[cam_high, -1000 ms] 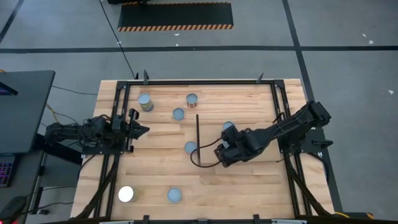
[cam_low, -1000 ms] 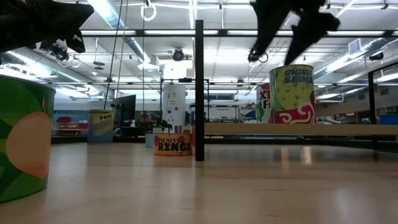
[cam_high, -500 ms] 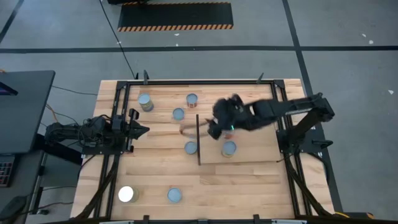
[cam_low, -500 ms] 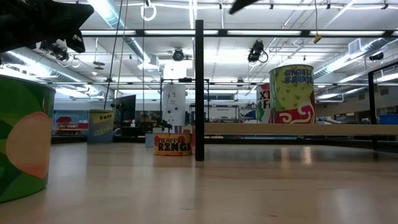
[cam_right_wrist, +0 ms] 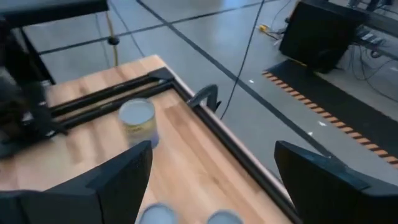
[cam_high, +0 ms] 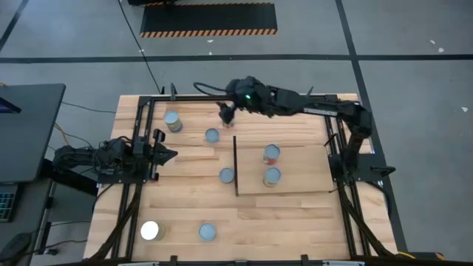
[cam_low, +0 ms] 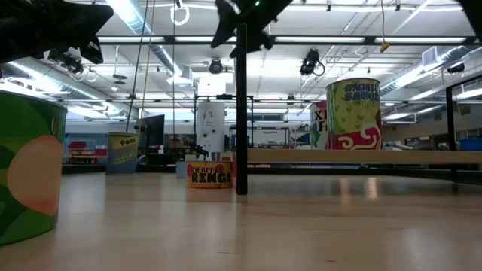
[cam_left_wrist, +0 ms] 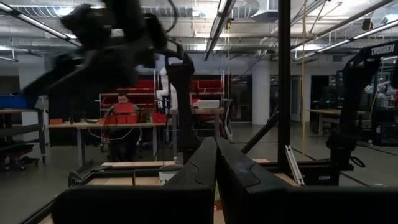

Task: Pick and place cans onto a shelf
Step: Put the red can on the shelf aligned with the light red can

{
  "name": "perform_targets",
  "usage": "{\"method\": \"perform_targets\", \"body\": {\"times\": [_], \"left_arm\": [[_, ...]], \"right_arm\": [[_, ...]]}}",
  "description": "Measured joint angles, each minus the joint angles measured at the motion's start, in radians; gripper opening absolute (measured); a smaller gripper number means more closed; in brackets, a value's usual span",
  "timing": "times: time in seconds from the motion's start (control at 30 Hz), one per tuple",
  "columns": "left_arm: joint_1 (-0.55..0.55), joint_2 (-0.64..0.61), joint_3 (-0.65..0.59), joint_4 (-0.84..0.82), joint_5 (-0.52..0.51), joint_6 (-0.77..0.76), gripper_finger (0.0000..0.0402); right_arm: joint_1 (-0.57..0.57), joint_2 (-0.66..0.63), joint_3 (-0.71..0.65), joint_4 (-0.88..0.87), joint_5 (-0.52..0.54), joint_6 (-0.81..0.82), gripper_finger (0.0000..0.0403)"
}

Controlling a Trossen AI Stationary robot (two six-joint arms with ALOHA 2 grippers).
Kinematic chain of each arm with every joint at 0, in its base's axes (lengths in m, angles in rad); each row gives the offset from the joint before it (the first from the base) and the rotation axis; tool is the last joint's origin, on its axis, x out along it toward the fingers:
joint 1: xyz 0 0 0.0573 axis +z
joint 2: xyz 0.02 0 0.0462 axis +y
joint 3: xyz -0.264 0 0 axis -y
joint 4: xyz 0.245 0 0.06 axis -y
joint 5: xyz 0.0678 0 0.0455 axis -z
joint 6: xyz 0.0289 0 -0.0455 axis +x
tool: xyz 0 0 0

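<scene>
While two cans [cam_high: 271,154] sit on the shelf [cam_high: 295,174] in the centre-right of the high view, one above the other just right of its dark upright strip [cam_high: 235,164], six more stay on the planked tabletop [cam_high: 295,218]: three at upper centre, one [cam_high: 226,175] just left of the strip, and two low left, including the glaring white one [cam_high: 150,230]. Low view, a yellow tin [cam_low: 209,175] reads "RINGS" and the green one up on the shelf [cam_low: 352,114] shows partial lettering. Right gripper [cam_high: 228,112] hangs over the upper-centre can, fingers [cam_right_wrist: 118,180] spread wide, nothing between them. Left gripper [cam_high: 167,154] waits at the left edge, fingers [cam_left_wrist: 199,171] pressed together.
</scene>
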Motion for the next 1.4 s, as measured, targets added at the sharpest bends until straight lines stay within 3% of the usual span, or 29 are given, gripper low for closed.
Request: {"method": "perform_targets", "body": {"times": [0.23,0.37,0.63,0.93,1.2,1.4], "left_arm": [[0.0,0.0,0.0,-0.001,0.0,0.0,0.0011],[0.0,0.0,0.0,-0.001,0.0,0.0,0.0011],[0.0,0.0,0.0,-0.001,0.0,0.0,0.0011],[0.0,0.0,0.0,-0.001,0.0,0.0,0.0011],[0.0,0.0,0.0,-0.001,0.0,0.0,0.0011],[0.0,0.0,0.0,-0.001,0.0,0.0,0.0011]], "right_arm": [[-0.066,0.212,0.226,-0.123,-0.052,-0.087,0.0346],[-0.095,0.29,0.279,-0.157,-0.101,-0.12,0.035],[-0.136,0.359,0.279,-0.202,-0.152,-0.114,0.0397],[-0.197,0.371,0.275,-0.229,-0.315,-0.221,0.0393],[-0.269,0.375,0.152,-0.217,-0.532,-0.405,0.0399],[-0.295,0.375,0.033,-0.087,-0.604,-0.466,0.0399]]}}
